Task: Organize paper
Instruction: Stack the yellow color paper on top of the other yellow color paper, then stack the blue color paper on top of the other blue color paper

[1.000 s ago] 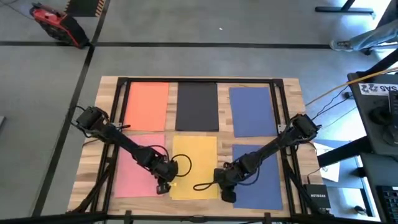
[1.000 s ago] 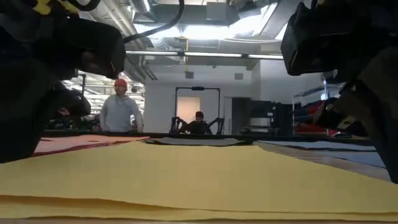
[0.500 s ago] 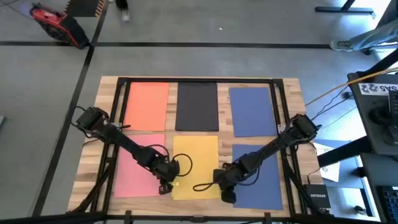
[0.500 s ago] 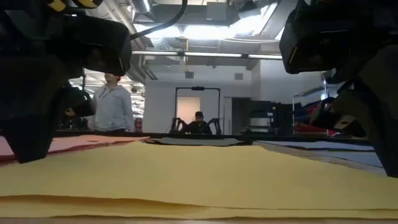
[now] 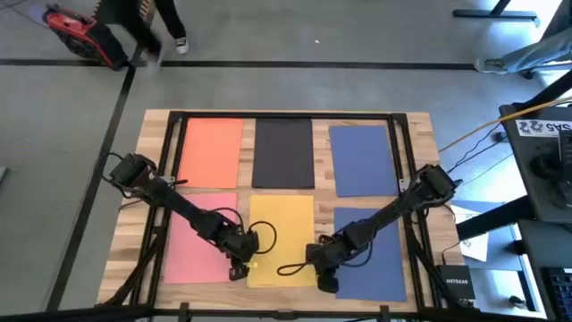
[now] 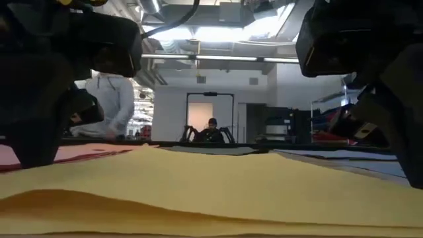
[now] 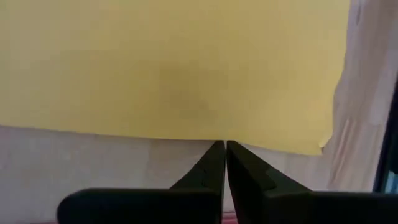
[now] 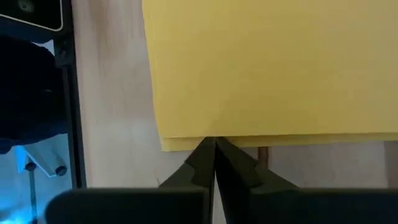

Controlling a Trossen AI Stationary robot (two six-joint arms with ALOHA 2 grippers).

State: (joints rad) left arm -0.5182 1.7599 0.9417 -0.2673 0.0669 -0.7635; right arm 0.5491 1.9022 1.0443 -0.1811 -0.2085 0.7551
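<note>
Left tool [image 5: 237, 269] & right tool [image 5: 327, 283], both w/ fingers closed, tips at near edge of yellow paper [image 5: 281, 234]. Yellow sits front-centre on table [image 5: 420, 125], btwn pink paper [image 5: 192, 246] & blue paper [image 5: 375, 250]; near edge slightly lifted.

Light wooden slatted tabletop [image 5: 416, 134], pale tan with a black frame.
Thin flat orange paper sheet [image 5: 211, 153]: plain matte orange.
Thin flat black paper sheet [image 5: 283, 153]: plain matte black.
Two thin flat blue paper sheets [image 5: 361, 159] [image 5: 380, 259]: plain matte blue.
Thin flat pink paper sheet [image 5: 192, 250]: plain matte pink.
Thin flat yellow paper sheet [image 5: 284, 224]: plain matte yellow, unpatterned.
Two jointed robot arms [image 5: 179, 204] [image 5: 393, 215]: black.
Smooth room floor [image 5: 295, 36]: grey, crossed by dark lines.
</note>
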